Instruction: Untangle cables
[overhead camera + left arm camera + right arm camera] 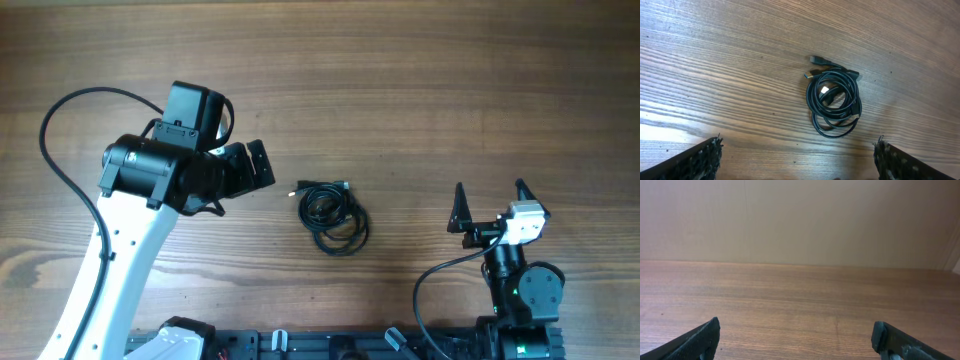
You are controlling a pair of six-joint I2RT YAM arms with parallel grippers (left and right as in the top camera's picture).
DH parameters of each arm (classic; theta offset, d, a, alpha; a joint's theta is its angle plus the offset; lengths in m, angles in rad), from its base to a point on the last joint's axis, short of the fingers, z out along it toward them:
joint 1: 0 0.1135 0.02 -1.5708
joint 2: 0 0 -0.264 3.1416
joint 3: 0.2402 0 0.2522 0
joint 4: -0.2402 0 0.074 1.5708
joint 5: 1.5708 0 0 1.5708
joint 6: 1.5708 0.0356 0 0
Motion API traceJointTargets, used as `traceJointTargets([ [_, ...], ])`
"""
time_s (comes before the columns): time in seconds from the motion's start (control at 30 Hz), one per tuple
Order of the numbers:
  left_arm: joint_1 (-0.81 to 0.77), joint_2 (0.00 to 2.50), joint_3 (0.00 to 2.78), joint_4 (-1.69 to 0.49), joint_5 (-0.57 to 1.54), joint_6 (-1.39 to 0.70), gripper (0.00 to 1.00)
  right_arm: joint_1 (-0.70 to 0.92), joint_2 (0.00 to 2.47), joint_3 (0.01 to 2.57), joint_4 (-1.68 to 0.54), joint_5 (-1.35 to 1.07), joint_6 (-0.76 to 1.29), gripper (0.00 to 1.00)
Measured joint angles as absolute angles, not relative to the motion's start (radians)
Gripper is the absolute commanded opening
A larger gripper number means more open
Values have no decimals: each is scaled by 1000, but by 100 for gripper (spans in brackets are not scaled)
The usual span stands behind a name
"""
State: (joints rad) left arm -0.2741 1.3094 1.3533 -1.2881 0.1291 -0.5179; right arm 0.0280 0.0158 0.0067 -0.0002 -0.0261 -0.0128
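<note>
- Overhead: the left gripper is foreshortened under its wrist, so its jaws are hard to read here. Both arm bases are cut off at the lower edge. The left arm reaches up and bends right. The right gripper stands low on the right, jaws spread, grasping nothing. The cables lie coiled on the bench between the two grippers, nearer the left one and touching neither.
- Left wrist: only the fingertips show, in the bottom corners, wide apart and released. The cables lie ahead, right of centre, and their overlapping loops are hard to tell apart.
- Right wrist: the fingertips are wide apart and released, pointing level over the bench toward a pale wall.
</note>
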Motion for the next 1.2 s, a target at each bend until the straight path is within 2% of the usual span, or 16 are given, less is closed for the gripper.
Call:
traceJointTargets([
  [0.77, -274, 1319, 1250, -1267, 132, -530, 100, 28, 16, 7, 3, -42, -3, 100],
  [0.83, -274, 1319, 1250, -1267, 132, -530, 100, 27, 16, 7, 14, -131, 111, 100],
  [0.87, -274, 1319, 1250, -1267, 132, -530, 100, 27, 16, 7, 25, -238, 305, 100],
  [1.0, -274, 1319, 1250, -1253, 132, -530, 100, 27, 16, 7, 28, -384, 788, 100],
  [1.07, -274, 1319, 1250, -1253, 133, -530, 100, 27, 16, 6, 75, -469, 912, 100],
  [1.13, -274, 1319, 1250, -1253, 136, -530, 100, 27, 17, 10, 167, -569, 934, 100],
  [1.2, -274, 1319, 1250, -1253, 139, -530, 100, 27, 17, 30, 152, -620, 930, 100],
])
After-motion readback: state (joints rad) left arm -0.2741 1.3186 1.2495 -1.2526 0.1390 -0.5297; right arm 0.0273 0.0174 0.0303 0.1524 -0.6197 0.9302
